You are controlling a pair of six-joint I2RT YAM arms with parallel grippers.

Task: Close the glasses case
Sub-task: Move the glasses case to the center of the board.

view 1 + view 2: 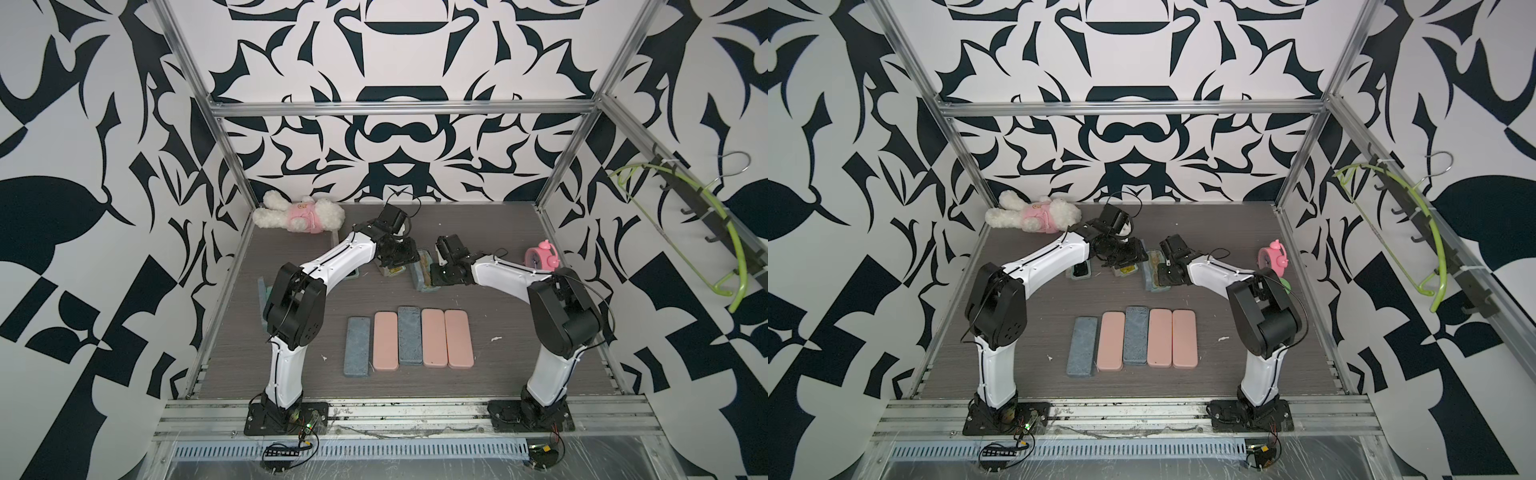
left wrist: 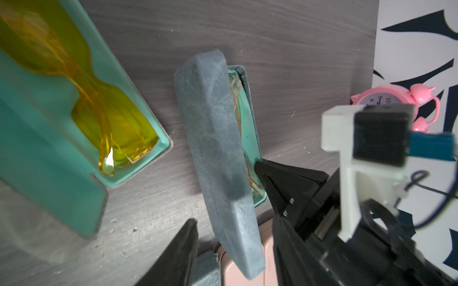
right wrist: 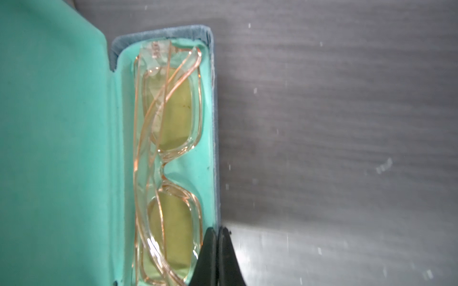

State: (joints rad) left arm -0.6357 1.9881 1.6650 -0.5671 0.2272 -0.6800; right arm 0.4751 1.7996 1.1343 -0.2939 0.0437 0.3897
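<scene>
The blue-grey glasses case [image 2: 250, 109] lies on the table at the back centre, also seen in a top view [image 1: 420, 272]. Its lid [image 2: 218, 148] stands half raised over the teal-lined base [image 3: 208, 158]. Clear-framed glasses with yellow lenses [image 3: 173, 118] lie inside. My right gripper [image 3: 218, 235] is shut, its tips resting on the front rim of the base near one end. My left gripper [image 2: 230, 247] is open, and the lid's near end sits between its fingers [image 2: 181, 257] with a gap on that side.
A second open teal case holding yellow glasses [image 2: 99, 111] lies just left of the task case, and a third open case [image 1: 1079, 272] sits under the left arm. Several closed pink and blue cases [image 1: 409, 338] lie in a row in front. A plush toy [image 1: 299, 216] and a pink clock [image 1: 540, 257] stand at the back.
</scene>
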